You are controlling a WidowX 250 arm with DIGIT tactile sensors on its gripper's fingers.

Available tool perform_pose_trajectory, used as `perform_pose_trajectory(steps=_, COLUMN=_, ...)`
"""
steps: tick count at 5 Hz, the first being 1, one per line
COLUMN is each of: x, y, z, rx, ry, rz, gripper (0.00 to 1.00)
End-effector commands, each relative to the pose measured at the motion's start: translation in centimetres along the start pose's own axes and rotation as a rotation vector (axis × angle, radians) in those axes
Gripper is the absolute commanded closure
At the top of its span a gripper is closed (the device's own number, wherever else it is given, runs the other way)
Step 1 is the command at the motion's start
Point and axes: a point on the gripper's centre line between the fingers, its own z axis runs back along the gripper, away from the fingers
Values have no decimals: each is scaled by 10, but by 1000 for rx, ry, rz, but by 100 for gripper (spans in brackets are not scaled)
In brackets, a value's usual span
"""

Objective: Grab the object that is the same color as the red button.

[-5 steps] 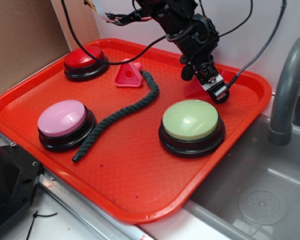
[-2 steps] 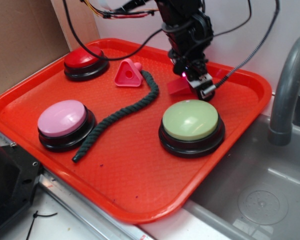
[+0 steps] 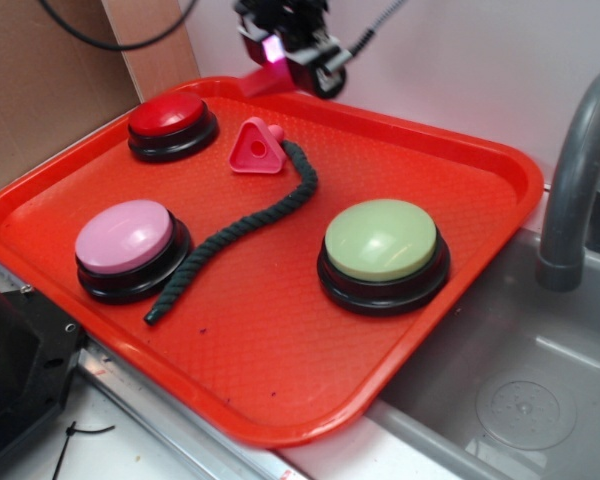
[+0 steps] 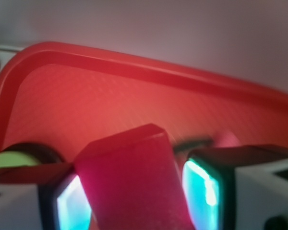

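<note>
Tray (image 3: 460,330) fills most of the exterior view: red, raised rim all round, sitting on a surface w/ a metal sink (image 3: 520,400) along its right side and a grey faucet (image 3: 578,180) rising past the right rim. Cardboard (image 3: 50,80) stands behind the left rim, pale wall at the back. Open room on the tray: the near-centre stretch in front of the buttons, and the back-right area behind the pale green button (image 3: 382,250). Pink button (image 3: 128,245) sits near the left rim; red button (image 3: 170,122) at the back-left corner. Dark green rope (image 3: 250,225) snakes diagonally btwn the pink and pale green buttons, its far end just beside the pink triangular piece (image 3: 256,150).

Hand (image 3: 285,55) is up in the air at the top of the exterior view, above the tray's back rim, to the right of the red button and well apart from everything on the tray. Red wedge block (image 4: 134,182) is clamped btwn the two fingers (image 4: 69,206); wrist view shows it filling the gap, pads pressed to both sides, its edge pointing out over the tray floor. In the exterior view a bit of red wedge (image 3: 263,80) shows just below the hand, clear of the tray.
</note>
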Motion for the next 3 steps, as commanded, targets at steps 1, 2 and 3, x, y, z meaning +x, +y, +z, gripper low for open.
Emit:
perform_pose_trajectory(steps=1, x=-34, y=12, z=57, rx=75, ry=8, rz=189, gripper=100)
perform_pose_trajectory(steps=2, x=-43, y=14, z=61, rx=96, ry=24, rz=224, gripper=100)
perform_pose_trajectory(steps=3, x=-28, y=4, z=47, rx=130, ry=106, rz=177, gripper=100)
